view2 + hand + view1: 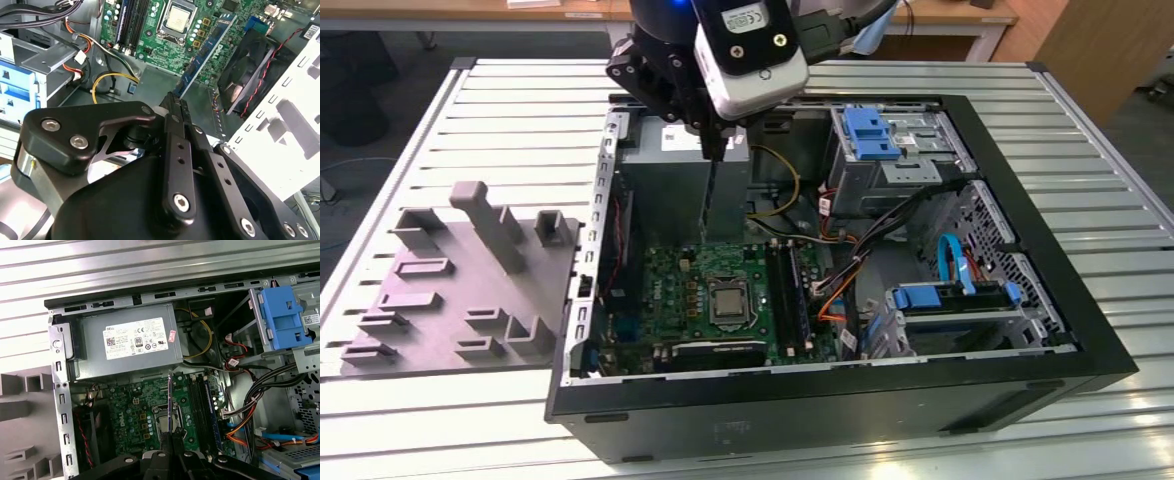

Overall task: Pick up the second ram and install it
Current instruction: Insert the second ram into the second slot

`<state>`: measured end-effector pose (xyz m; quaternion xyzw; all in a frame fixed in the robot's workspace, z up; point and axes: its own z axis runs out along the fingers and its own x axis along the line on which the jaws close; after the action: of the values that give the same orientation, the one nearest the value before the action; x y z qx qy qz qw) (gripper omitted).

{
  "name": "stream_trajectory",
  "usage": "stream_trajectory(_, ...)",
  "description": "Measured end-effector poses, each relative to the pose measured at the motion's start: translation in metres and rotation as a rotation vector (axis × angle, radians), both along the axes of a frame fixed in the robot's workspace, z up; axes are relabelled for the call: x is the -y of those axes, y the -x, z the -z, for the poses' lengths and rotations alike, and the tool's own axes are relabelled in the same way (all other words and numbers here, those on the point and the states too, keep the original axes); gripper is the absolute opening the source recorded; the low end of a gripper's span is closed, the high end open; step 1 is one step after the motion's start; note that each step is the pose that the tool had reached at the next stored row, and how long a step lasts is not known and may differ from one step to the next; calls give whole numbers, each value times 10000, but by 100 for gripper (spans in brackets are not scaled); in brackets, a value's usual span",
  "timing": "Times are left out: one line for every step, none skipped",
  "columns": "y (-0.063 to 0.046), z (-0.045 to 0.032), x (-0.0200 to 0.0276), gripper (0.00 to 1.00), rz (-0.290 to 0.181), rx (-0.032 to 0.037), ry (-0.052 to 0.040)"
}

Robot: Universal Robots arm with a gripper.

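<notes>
My gripper (711, 150) hangs over the open computer case (1014, 350), shut on the second ram (718, 205). The ram is a thin dark strip pointing down toward the green motherboard (680, 290). In the second wrist view the ram (205, 55) sticks out from the closed fingertips (176, 100) and ends above the board beside the processor socket (178, 20). In the first wrist view it shows edge-on (170, 400) above the gripper (172, 432). The black memory slots (785, 290) lie toward the exterior view's right of the socket, apart from the ram's lower end.
A grey moulded tray (454, 290) sits on the slatted table at the exterior view's left of the case. Inside the case are the grey power supply (127, 347), blue drive brackets (870, 135), a fan (252, 70), and loose orange, yellow and black cables (847, 270).
</notes>
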<state>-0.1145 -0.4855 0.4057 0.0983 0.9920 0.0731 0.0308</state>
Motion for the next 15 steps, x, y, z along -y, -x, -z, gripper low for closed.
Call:
stream_trajectory(0,0,0,12,-1,0,0)
stream_trajectory(-1,0,0,12,0,0,0)
stream_trajectory(-5,-1,0,12,-2,-1,0)
stream_trajectory(-10,-1,0,12,-4,-1,1)
stream_trajectory(-14,0,0,12,-5,0,0)
stream_trajectory(-15,0,0,12,-4,0,0)
stream_trajectory(-15,0,0,12,-3,0,0)
stream_trajectory(-15,0,0,12,-3,0,0)
stream_trajectory(-16,0,0,12,-4,0,-1)
stream_trajectory(-17,0,0,12,-5,0,-1)
stream_trajectory(-22,0,0,12,-13,-1,0)
stream_trajectory(-29,0,0,12,-25,0,0)
stream_trajectory(-37,0,-1,12,-39,0,1)
stream_trajectory(-45,0,0,12,-54,0,0)
stream_trajectory(-48,0,0,12,-62,0,0)
